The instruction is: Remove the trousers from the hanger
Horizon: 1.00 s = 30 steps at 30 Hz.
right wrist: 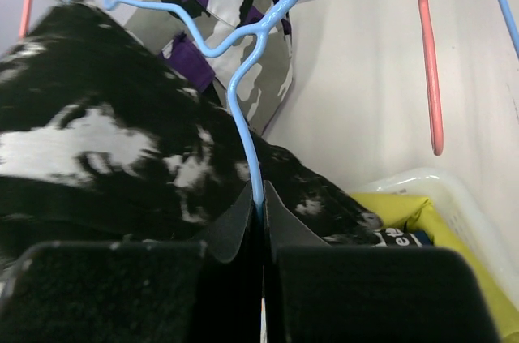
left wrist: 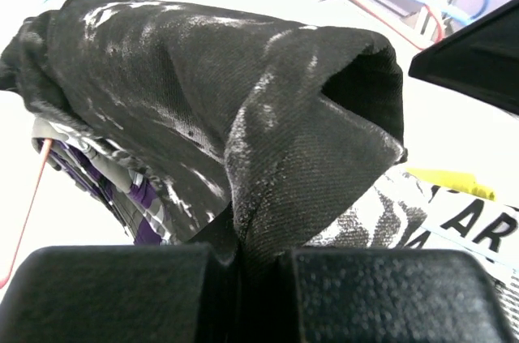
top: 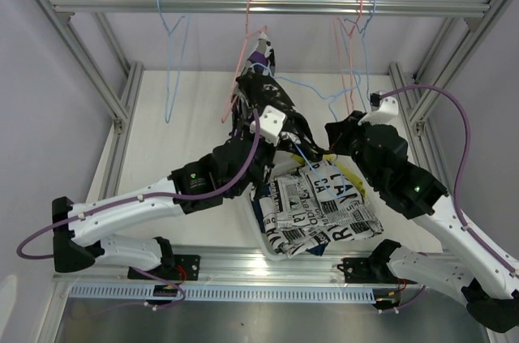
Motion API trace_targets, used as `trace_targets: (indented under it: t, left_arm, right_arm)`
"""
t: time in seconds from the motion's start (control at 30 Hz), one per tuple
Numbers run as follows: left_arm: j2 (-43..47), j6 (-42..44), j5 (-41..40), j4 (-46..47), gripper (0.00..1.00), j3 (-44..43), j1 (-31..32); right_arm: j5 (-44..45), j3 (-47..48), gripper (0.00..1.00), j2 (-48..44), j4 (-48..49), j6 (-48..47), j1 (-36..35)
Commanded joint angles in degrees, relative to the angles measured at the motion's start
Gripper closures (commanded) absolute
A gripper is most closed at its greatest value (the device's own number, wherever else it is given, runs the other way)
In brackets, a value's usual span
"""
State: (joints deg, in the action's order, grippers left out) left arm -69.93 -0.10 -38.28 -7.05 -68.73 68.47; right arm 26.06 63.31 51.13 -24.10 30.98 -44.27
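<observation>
The left gripper (left wrist: 242,255) is clamped shut on a fold of the black-and-white splatter trousers (left wrist: 203,92), the cloth pinched between its 2 fingers and bunched up in a hump beyond them. The right gripper (right wrist: 259,197) has its jaws closed on the thin wire of a blue hanger (right wrist: 243,100), which rises from the fingers to a twisted neck. The splatter pair lies just left of that wire, touching it low down.

From above, this pair sits in the middle of the table, between the 2 arms, below the far rail (top: 268,6). The purple-white-black trousers (top: 259,59) hang just beyond it, on the far side (in the left wrist view they show under the splatter cloth). A pink hanger (right wrist: 428,51) hangs to the right, apart from the blue one.

Nearer, a white tub (right wrist: 454,189) holds the grey-white patterned trousers (top: 324,205) on top, with the yellow trousers (top: 350,174) showing at their far right edge and a strip of the navy trousers (top: 258,207) at the left.
</observation>
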Motion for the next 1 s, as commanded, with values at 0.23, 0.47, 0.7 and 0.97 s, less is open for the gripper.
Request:
trace_targets:
  t: [0.23, 0.47, 0.7, 0.97]
  left_arm:
    - [6.6, 0.0, 2.1, -0.5, 0.95, -9.8, 1.4]
    - [7.4, -0.3, 3.7, -4.2, 0.64, -10.7, 2.3]
    - [7.4, -1.9, 4.8, -5.8, 0.54, -7.6, 2.8]
    - [6.0, -5.5, 5.9, -5.8, 0.51, -2.6, 3.2]
  right_arm:
    - [1.5, -2.6, 1.0, -1.7, 0.3, -1.0, 1.3]
    - [0.8, -3.5, 1.0, -2.4, 0.4, -0.4, 1.9]
    - [0.4, -3.6, 1.0, -3.5, -0.2, -0.1, 1.9]
    - [-0.9, -3.8, 1.0, -3.9, -0.1, 0.3, 2.1]
